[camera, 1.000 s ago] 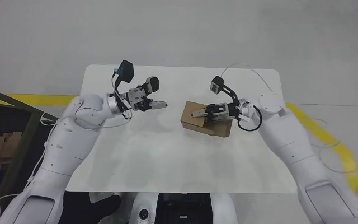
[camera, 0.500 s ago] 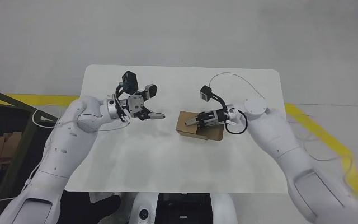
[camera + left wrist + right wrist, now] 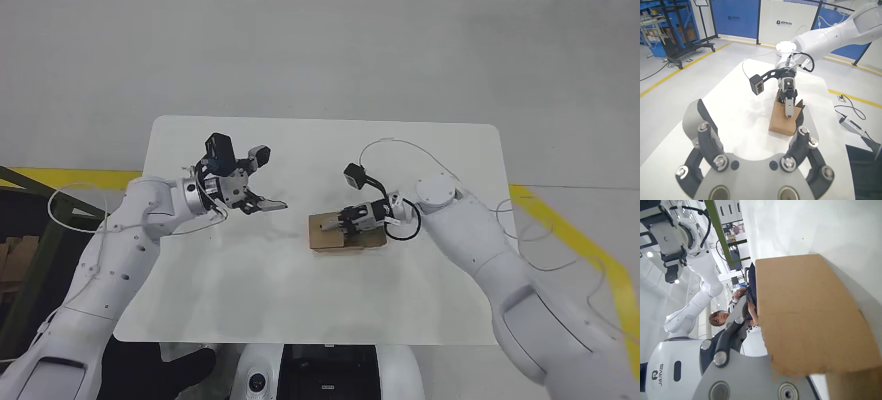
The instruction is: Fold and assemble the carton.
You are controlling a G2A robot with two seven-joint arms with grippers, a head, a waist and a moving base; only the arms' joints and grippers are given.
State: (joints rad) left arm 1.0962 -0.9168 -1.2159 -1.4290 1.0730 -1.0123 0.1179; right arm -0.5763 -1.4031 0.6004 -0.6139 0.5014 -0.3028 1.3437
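Note:
A brown cardboard carton (image 3: pixel 340 237) lies on the white table (image 3: pixel 200 290) a little right of centre, its flaps partly raised at the far end in the left wrist view (image 3: pixel 780 121). My right gripper (image 3: pixel 345 220) is starting to open on the carton's upper panel. One finger (image 3: pixel 789 108) lies flat on top and the other is hidden by the cardboard. In the right wrist view the panel (image 3: pixel 806 313) runs past one finger (image 3: pixel 738 315). My left gripper (image 3: pixel 268 182) hovers open to the left of the carton, facing it, with its fingers (image 3: pixel 700 115) spread wide and holding nothing.
A thin white cable (image 3: pixel 400 148) loops over the table behind the right arm. A green frame (image 3: pixel 40 200) stands off the table's left edge. Yellow floor tape (image 3: pixel 560 215) runs past the right side. Bare tabletop lies in front of both arms.
The right gripper has carried the carton left and toward the table's front, lowering it flatter. The left gripper has drifted slightly left and turned to face the carton.

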